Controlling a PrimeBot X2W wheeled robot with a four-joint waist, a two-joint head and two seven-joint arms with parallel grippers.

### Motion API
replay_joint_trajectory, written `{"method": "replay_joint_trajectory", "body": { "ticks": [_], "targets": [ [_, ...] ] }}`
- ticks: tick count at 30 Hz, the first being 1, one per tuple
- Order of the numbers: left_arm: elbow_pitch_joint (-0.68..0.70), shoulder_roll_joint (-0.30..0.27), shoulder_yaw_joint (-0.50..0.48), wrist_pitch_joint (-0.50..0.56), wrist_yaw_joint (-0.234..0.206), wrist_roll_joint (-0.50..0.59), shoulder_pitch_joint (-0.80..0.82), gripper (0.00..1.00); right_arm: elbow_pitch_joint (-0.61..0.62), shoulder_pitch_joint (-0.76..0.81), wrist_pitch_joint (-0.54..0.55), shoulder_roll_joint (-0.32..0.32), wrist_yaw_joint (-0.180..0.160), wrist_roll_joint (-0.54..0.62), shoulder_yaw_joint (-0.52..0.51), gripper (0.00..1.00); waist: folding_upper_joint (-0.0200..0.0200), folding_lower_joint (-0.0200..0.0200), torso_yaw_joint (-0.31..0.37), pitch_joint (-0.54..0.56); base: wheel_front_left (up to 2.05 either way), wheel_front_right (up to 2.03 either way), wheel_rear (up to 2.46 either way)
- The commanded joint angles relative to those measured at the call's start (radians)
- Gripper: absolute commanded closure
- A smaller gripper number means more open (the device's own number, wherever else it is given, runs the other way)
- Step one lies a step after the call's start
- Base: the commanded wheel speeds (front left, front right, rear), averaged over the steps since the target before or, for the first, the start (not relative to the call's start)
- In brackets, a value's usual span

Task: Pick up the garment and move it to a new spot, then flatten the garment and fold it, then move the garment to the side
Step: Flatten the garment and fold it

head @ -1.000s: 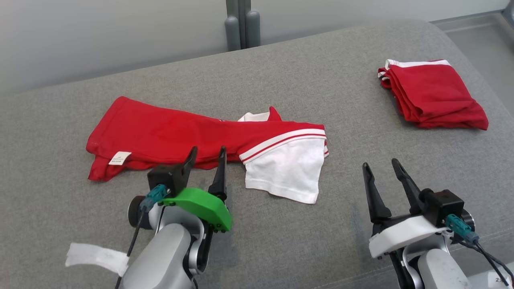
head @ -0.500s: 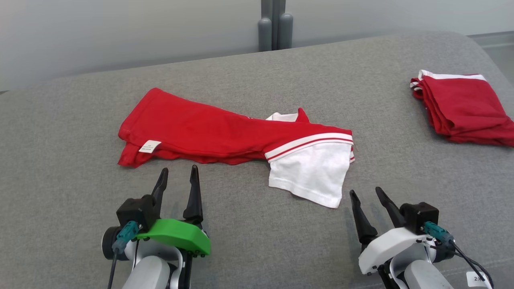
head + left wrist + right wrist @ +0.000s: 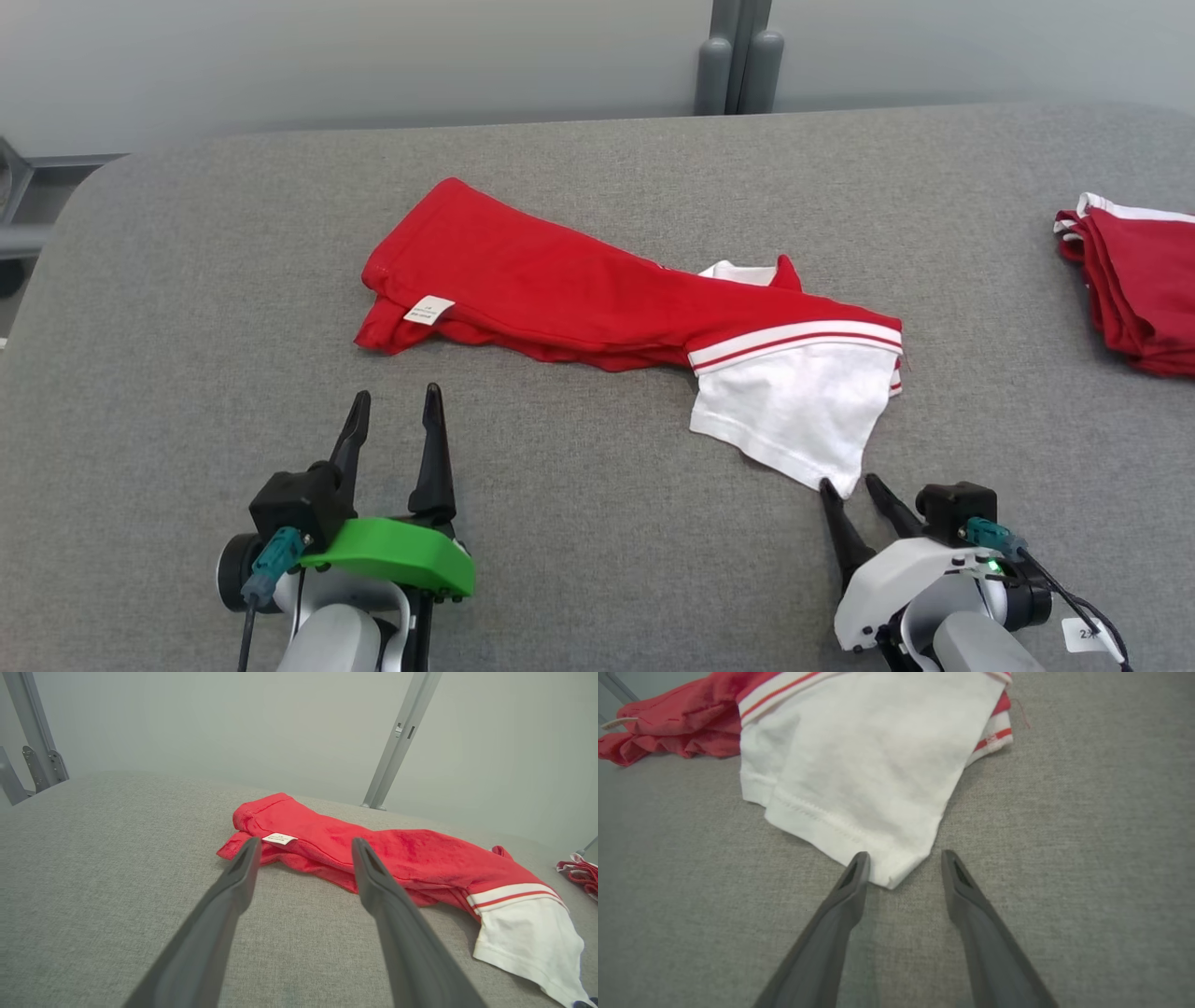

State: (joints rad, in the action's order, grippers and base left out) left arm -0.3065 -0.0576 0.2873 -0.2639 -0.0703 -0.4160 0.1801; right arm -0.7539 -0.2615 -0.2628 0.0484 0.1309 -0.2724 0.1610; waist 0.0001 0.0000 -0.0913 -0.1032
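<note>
Change since the earlier frames: the head camera has swung, so the whole scene sits further right in view. Against the shirt itself, the left end effector [image 3: 396,394] has drawn back from the red hem and now stands apart from it. The right end effector [image 3: 848,482] has come up to the corner of the white sleeve [image 3: 794,401], its jaws somewhat narrower than before.

Location: the shirt [image 3: 579,299] lies loosely bunched lengthwise across the middle of the grey cloth-covered worktop [image 3: 187,280], with its care label [image 3: 428,309] showing at the left end. A second, folded red garment [image 3: 1139,289] lies well apart at the right edge.

End effectors: the left is spread wide and holds nothing. The right is also spread – in the right wrist view the sleeve corner lies between its fingertips [image 3: 858,863], with a gap showing on the far side. It is not yet pinched.

Handling, as judged: light, limp knit cloth with no stiffness. It will sag and trail from any single hold, and the doubled layers may separate on lifting. The stitched sleeve hem gives the firmest purchase – a deeper bite than the extreme corner would be safer. The red hem beside the label suits the left side.
</note>
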Motion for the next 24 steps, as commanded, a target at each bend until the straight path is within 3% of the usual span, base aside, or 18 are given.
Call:
{"method": "replay_joint_trajectory", "body": {
  "ticks": [1, 2, 6, 9, 15, 24],
  "targets": [
    [0.001, -0.002, 0.000, 0.000, 0.002, 0.008, -0.010, 0.00, 0.000, -0.007, -0.002, 0.004, 0.000, -0.004, -0.001, 0.51, -0.0001, 0.0000, -0.001, -0.001, 0.00, 0.00, 0.00],
    [0.000, -0.001, -0.011, -0.001, 0.007, 0.011, -0.010, 0.00, -0.013, -0.015, -0.002, 0.004, 0.000, -0.004, -0.001, 0.63, -0.0001, 0.0000, 0.001, -0.003, 0.00, 0.00, 0.00],
    [-0.001, 0.002, -0.026, -0.001, 0.009, 0.020, -0.010, 0.00, -0.036, -0.033, -0.002, 0.004, 0.000, -0.003, -0.009, 0.75, -0.0001, 0.0000, 0.007, -0.006, 0.00, 0.00, 0.00],
    [-0.002, 0.003, -0.034, -0.001, 0.012, 0.024, -0.012, 0.00, -0.058, -0.041, -0.002, 0.004, 0.000, -0.002, -0.010, 1.00, -0.0001, 0.0000, 0.012, -0.006, 0.00, 0.00, 0.00],
    [0.000, 0.006, -0.049, -0.001, 0.013, 0.025, -0.025, 0.00, -0.046, -0.041, -0.001, 0.005, -0.001, 0.001, -0.066, 1.00, -0.0001, 0.0000, 0.036, -0.001, 0.00, 0.00, 0.00],
    [0.004, 0.006, -0.047, -0.001, 0.011, 0.013, -0.035, 0.00, -0.017, 0.006, -0.001, 0.005, -0.001, 0.145, -0.253, 1.00, -0.0001, 0.0000, 0.078, 0.007, 0.00, 0.00, 0.00]
  ]
}}
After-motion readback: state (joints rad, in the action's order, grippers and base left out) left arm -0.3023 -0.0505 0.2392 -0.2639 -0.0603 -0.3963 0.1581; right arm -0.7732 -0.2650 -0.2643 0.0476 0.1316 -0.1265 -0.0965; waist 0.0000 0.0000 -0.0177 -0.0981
